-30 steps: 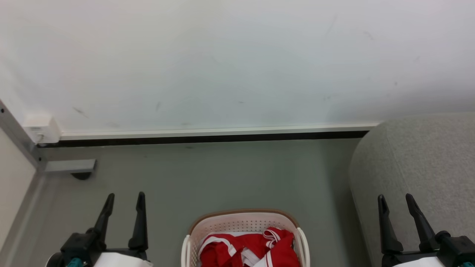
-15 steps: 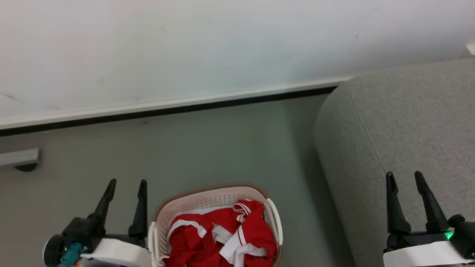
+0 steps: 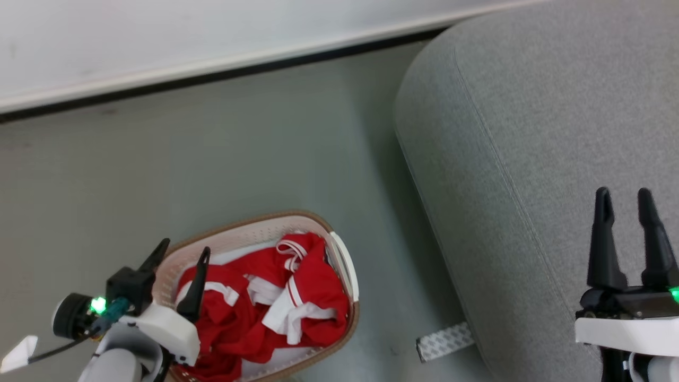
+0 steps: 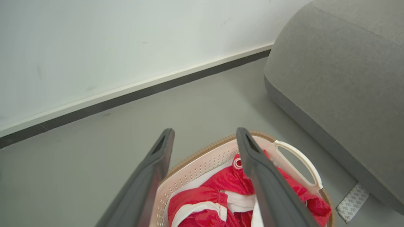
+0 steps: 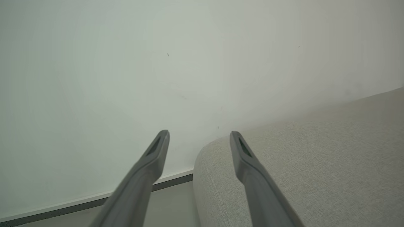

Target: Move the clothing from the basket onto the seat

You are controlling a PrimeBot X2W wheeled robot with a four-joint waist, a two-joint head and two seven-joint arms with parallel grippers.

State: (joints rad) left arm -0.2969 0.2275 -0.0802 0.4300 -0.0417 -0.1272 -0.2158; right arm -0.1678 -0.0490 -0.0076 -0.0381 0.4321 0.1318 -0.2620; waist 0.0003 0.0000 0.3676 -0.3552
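The red clothing (image 3: 265, 305) with white trim lies crumpled inside the cream basket (image 3: 339, 260) on the grey floor, low and left of centre in the head view. My left gripper (image 3: 184, 248) hovers open over the basket's left rim, its fingers empty. In the left wrist view the clothing (image 4: 217, 201) and the basket (image 4: 300, 159) sit just beyond my left gripper (image 4: 204, 135). The light grey seat (image 3: 530, 132) fills the right side. My right gripper (image 3: 623, 196) stands open above the seat. In the right wrist view my right gripper (image 5: 199, 135) points at the seat (image 5: 315, 164) and the wall.
A white wall with a dark baseboard (image 3: 212, 77) runs along the far side of the floor. A patterned grey-white strip (image 3: 443, 339) lies on the floor beside the seat's base. Open floor (image 3: 212, 159) lies between basket and wall.
The head camera has swung down and to the right, so the basket and seat now appear fuller. My left gripper now stands over the basket's left rim instead of beside it. Both grippers stay open.
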